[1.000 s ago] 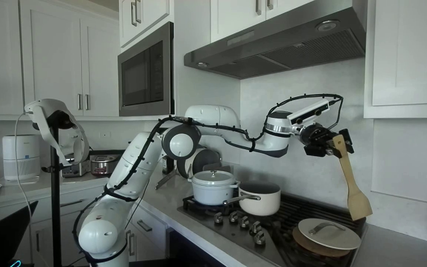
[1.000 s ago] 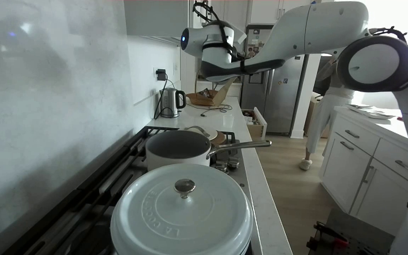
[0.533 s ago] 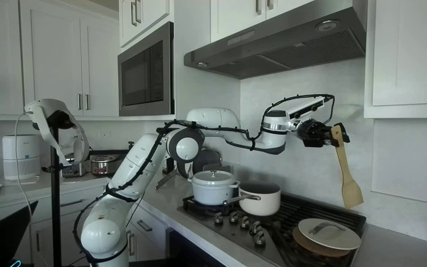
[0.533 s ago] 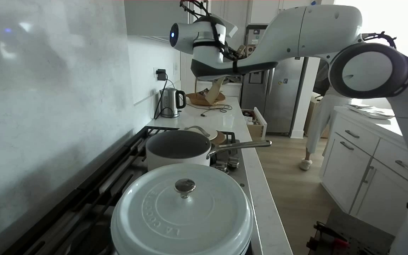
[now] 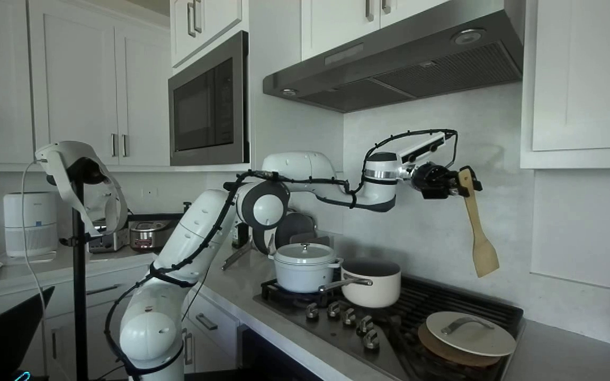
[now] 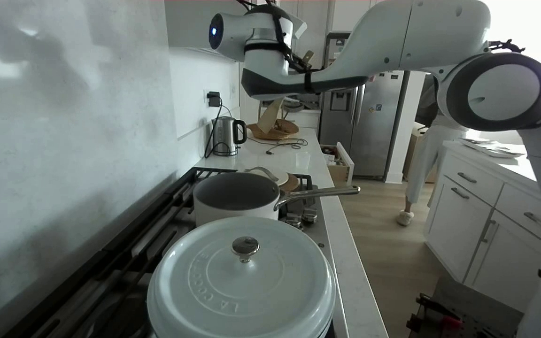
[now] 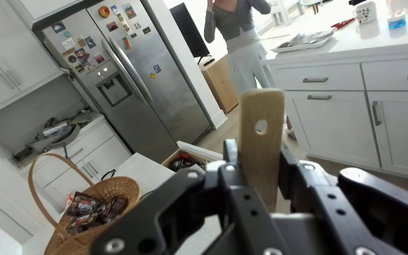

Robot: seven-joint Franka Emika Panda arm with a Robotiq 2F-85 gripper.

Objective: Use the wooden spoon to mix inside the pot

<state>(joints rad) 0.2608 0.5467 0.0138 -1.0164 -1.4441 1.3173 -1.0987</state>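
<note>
Wooden spoon (image 5: 478, 230), and I've got it pinched in my gripper (image 7: 259, 157), jaws tight against both sides of the handle, its holed end poking out past them! Down it hangs from the grip, slightly tilted, broad blade lowest and in mid-air, while the grey-lined white pot (image 5: 382, 293) sits on the stove (image 5: 337, 333), lower than the gripper and well apart from it

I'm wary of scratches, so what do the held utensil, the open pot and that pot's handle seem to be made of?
Utensil: probably wood, dull finish; it is pale tan with little shine.
Pot: likely coated metal; the outside is smooth cream, the inside matte grey, but the base material is hidden.
Handle: metal, perhaps stainless steel, polished, judging by its bright silvery highlights.
</note>
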